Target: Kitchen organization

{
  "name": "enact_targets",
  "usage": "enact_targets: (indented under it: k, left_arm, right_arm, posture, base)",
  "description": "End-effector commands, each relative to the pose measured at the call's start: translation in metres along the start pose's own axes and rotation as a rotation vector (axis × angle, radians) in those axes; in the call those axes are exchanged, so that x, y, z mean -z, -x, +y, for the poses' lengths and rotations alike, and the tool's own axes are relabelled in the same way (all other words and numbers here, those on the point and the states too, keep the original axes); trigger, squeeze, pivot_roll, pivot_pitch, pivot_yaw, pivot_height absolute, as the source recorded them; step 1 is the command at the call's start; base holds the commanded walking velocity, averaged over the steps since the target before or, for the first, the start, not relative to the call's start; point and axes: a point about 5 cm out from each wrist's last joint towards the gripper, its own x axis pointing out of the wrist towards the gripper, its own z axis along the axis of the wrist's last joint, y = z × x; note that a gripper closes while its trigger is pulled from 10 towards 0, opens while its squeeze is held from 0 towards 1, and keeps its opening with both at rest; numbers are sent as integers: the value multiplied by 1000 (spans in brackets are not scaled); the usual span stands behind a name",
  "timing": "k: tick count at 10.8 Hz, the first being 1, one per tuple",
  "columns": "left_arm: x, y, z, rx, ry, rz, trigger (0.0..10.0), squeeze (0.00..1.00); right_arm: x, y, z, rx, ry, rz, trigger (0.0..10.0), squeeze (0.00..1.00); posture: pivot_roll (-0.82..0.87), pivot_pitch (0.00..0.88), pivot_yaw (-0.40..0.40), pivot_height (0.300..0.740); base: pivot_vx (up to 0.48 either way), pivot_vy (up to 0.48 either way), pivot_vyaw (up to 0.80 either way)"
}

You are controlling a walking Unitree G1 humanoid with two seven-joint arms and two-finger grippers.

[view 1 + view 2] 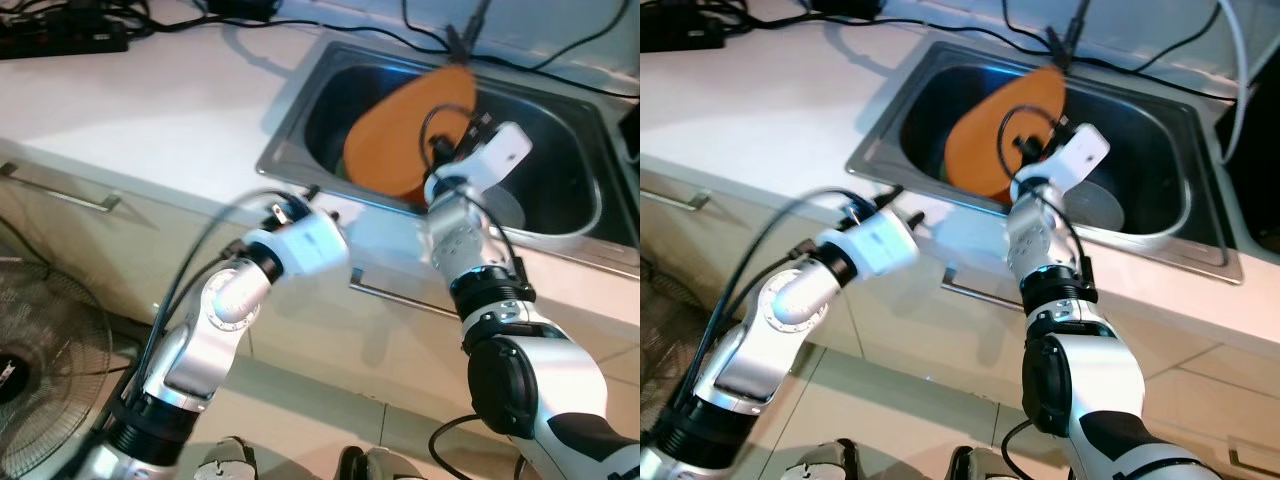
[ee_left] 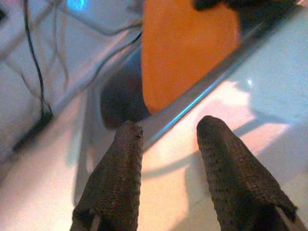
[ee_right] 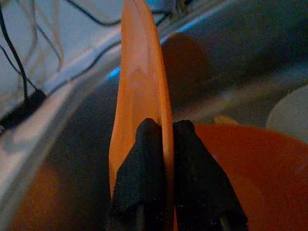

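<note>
A: Where does the orange plate stand?

B: Up on edge inside the steel sink, tilted toward the back wall. The right hand has both fingers pinched tight on its rim, one each side.

A: And the other arm?

B: The left hand hovers above the white table, just at the sink's front edge, fingers apart and holding nothing.

A: So which step is this?

B: Lowering the plate in, I judge. Next it must go down into the sink without slipping, then be let go
</note>
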Motion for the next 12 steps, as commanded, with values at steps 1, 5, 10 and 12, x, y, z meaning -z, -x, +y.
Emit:
enact_targets:
  k: [1, 5, 10, 12]
  left_arm:
    - [-1, 2, -1, -22, 138, 3, 10000, 0]
    - [16, 4, 4, -160, 453, 61, 10000, 0]
    - [13, 4, 3, -153, 497, 63, 10000, 0]
    - [13, 4, 6, -153, 494, 64, 10000, 0]
  right_arm:
    - [-11, -3, 3, -17, 11, -48, 10000, 0]
    - [-5, -4, -5, 0, 33, -20, 10000, 0]
    - [1, -3, -7, -5, 63, 5, 10000, 0]
    - [1, -3, -8, -6, 62, 6, 10000, 0]
  posture:
    - [82, 152, -123, 740]
    - [82, 153, -123, 740]
    - [84, 155, -124, 740]
    - [87, 150, -118, 740]
  base:
    - [0, 0, 0]
    - [0, 0, 0]
    - [0, 0, 0]
    - [0, 0, 0]
